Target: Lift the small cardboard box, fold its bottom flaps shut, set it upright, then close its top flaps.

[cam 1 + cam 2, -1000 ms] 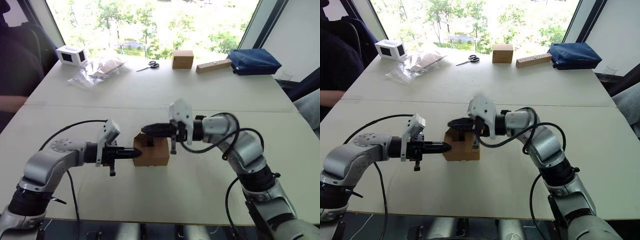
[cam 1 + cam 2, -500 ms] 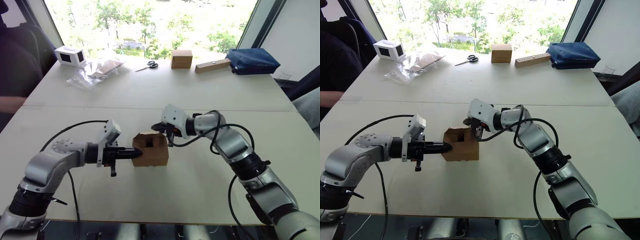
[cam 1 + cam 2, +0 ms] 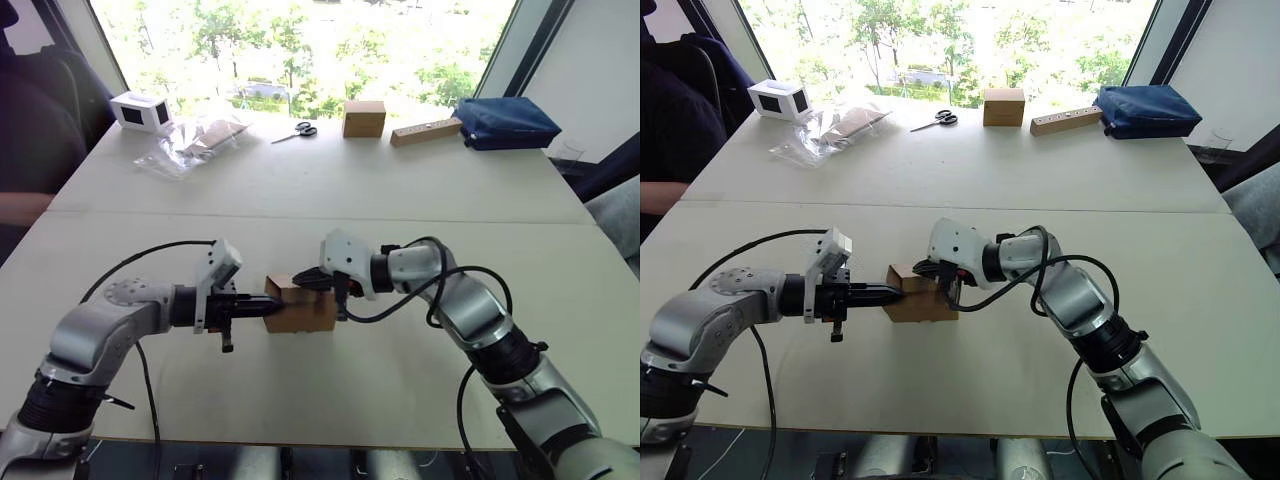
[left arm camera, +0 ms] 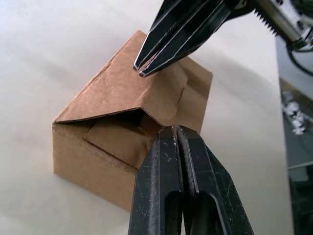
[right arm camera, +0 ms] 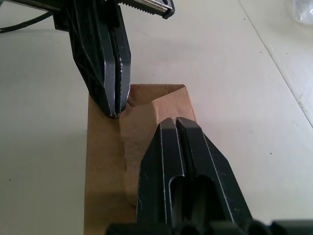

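Cardboard sits between my two grippers: the small cardboard box (image 3: 301, 307) rests upright on the white table (image 3: 380, 190), well back from the front edge and roughly centred between the arms. My left gripper (image 3: 272, 306) comes at it from the box's left side, fingers pressed together with nothing between them, tip touching the upper left edge. My right gripper (image 3: 302, 283) reaches in from the right and lies over the top, also pinched shut on nothing, tip resting on the top flaps (image 4: 166, 95).

In the left wrist view the tapered flap is folded down across the opening, but its near corner stands lifted and I can see a dark gap beneath it. So, as I judge it, the top is mostly closed, not yet flat. The box's long axis runs left to right, in line with both grippers, and the raised edge lies on the left gripper's side. I reckon that arm is nearer to it, while the right one holds the flap down.

I can read no print, label or brand on the box.
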Controlling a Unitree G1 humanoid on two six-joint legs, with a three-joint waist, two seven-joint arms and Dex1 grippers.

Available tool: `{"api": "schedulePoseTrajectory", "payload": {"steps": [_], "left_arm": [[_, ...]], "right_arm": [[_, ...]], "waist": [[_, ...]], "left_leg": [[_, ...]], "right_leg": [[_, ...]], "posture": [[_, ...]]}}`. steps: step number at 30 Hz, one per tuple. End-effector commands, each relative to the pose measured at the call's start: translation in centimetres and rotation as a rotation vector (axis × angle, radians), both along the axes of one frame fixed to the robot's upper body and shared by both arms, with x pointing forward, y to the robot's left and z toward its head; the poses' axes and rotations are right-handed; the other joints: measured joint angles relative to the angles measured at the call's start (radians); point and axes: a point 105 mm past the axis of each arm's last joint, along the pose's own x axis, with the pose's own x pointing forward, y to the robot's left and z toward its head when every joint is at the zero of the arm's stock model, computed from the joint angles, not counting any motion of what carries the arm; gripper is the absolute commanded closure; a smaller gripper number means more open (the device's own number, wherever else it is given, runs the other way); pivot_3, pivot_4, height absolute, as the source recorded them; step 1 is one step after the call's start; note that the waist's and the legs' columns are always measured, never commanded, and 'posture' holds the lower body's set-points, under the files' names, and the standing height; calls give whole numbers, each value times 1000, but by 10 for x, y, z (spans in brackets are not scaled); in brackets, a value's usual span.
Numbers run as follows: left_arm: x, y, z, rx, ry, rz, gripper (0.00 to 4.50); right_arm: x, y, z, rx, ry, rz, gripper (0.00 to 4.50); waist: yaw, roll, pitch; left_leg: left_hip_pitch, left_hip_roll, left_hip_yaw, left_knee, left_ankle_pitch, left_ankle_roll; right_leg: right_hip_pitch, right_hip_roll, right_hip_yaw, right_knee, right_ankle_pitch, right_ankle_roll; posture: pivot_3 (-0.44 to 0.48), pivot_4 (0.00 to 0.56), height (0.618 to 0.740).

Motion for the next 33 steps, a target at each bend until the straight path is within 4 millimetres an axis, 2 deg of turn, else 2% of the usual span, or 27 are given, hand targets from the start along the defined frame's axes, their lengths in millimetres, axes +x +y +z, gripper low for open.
{"api": "schedulePoseTrajectory", "payload": {"steps": [1, 3, 6, 11, 16, 19, 23, 27, 33], "left_arm": [[11, 4, 32, -103, -50, 26, 4428], [18, 6, 36, -120, -56, 52, 4428], [33, 7, 30, -97, -71, 108, 4428], [41, -4, 16, -68, -79, 115, 4428], [47, -7, 9, -77, -73, 131, 4428], [48, -9, 11, -104, -64, 136, 4428], [47, -13, 13, -129, -55, 132, 4428], [43, -13, 9, -119, -45, 122, 4428], [43, -13, 10, -128, -34, 125, 4428]], "right_arm": [[-2, 2, 10, 14, -48, 11, 4500], [-1, 3, 10, 14, -50, 10, 4500], [0, 3, 11, 14, -60, 8, 4500], [0, 4, 13, 20, -67, 4, 4500], [0, 0, 27, 53, -100, -15, 4500], [-17, 0, 35, 95, -49, 25, 4500], [-38, -1, 26, 64, -7, 80, 4500], [-43, -2, 16, 32, -1, 76, 4500], [-38, 2, 8, 8, 9, 51, 4500]], "waist": [[1, 0, 0], [3, 0, 0], [1, 0, 0], [1, 0, 0], [2, 0, 0], [2, 0, 0], [3, 0, 0], [2, 0, 0], [2, 0, 0]], "left_leg": [[0, 0, 0, 0, 0, 0], [0, 0, 0, 0, 0, 0], [0, -1, 0, 0, 0, 0], [0, -1, 0, 0, 0, -1], [0, -1, 0, 0, 0, -1], [-1, -1, 0, 0, 0, -1], [-1, -1, 0, 0, 0, 0], [0, -1, 0, 0, 0, 0], [0, -1, 0, 0, 0, 0]], "right_leg": [[0, 0, 0, 0, 0, 0], [0, 0, 0, 0, 0, 0], [0, 0, 0, 0, 0, 0], [0, 0, 0, 0, 0, 0], [0, 0, 0, 0, 0, 0], [0, 0, 0, 0, 0, 0], [0, 0, 0, -1, 0, 0], [0, -1, 0, 0, 0, 0], [0, 0, 0, 0, 0, 0]], "posture": [[0, 150, 740], [0, 150, 740], [0, 150, 740], [0, 150, 740], [0, 150, 740], [0, 150, 740], [0, 150, 740], [0, 150, 740], [0, 150, 740]]}}
